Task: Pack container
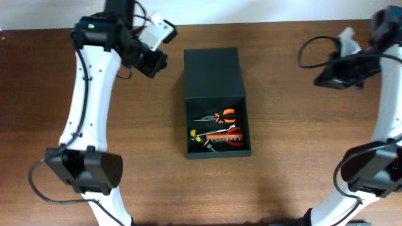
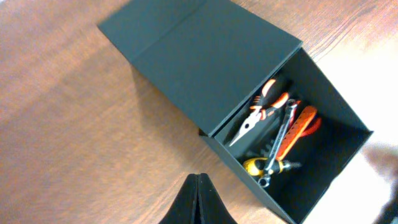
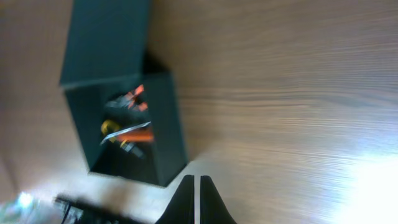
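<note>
Overhead first: the container [image 1: 213,75], a dark green matte rectangular cardboard box with a hinged flap lid, sits mid-way along the brown wooden table [image 1: 282,176], in the space between the two arms. The left gripper [image 1: 152,61] hangs just off the box's far-left corner. The right gripper [image 1: 338,76] is well apart on the other side. Neither touches anything. My read is that they're both moving, clear of the box, so nothing bumps the load.

Left wrist view: the fingers [image 2: 194,202] are pressed together into one black wedge and hold nothing. Ahead of the tips and to the right is the uncovered end of the box. Inside are orange-handled steel pliers [image 2: 261,112], a slim silver metal wrench [image 2: 281,134] and a yellow-handled screwdriver [image 2: 256,165], stacked loosely against one another. The flap lid [image 2: 186,62] spreads out ahead of the tips and to the left and doesn't cover the tools. Looks to me like the filling is done and closing the flap is what's left.

Right wrist view: its fingers [image 3: 207,202] are together too, with only a thin bright seam between them, and they're empty. The box sits ahead and well to the left of the tips. The tools are a blurry orange-and-yellow smear, so no detail there.
</note>
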{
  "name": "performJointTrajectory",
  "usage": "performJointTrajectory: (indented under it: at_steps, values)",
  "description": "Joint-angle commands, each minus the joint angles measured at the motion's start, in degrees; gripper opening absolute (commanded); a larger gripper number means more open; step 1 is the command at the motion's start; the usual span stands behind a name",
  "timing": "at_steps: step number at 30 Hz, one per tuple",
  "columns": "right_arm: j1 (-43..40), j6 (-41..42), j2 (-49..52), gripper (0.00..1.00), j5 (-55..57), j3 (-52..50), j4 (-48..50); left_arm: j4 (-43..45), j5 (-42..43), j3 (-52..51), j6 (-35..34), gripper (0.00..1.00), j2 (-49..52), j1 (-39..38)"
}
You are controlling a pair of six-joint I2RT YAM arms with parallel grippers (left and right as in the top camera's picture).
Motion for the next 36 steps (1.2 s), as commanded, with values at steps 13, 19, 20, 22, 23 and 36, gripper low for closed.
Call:
performJointTrajectory:
  at_steps: [13, 19, 20, 22, 23, 36]
  values:
    - [9.4, -5.6, 20.2, 0.04, -10.6, -2.2, 4.1, -3.2, 16.3, -0.3, -2.0, 0.02, 21.0, 3.8]
    - [9.4, -7.1, 26.1, 0.04, -12.4, -2.2, 6.1, -3.0, 17.3, -0.3, -2.0, 0.02, 25.3, 3.7]
    - [9.4, -7.1, 27.0, 0.04, -12.6, -2.2, 6.3, -2.9, 17.3, -0.3, -2.0, 0.02, 25.9, 3.7]
    - [9.4, -7.5, 28.8, 0.04, -13.2, -2.2, 7.1, -2.8, 17.7, -0.3, -2.0, 0.02, 27.6, 3.7]
    - [9.4, -8.1, 29.5, 0.04, -13.9, -2.2, 7.3, -2.7, 18.1, -0.3, -2.0, 0.02, 28.3, 3.7]
    - [11.1, -10.1, 34.0, 0.04, -16.7, -2.2, 9.9, 1.0, 21.1, -0.3, -4.2, 0.02, 35.4, 2.3]
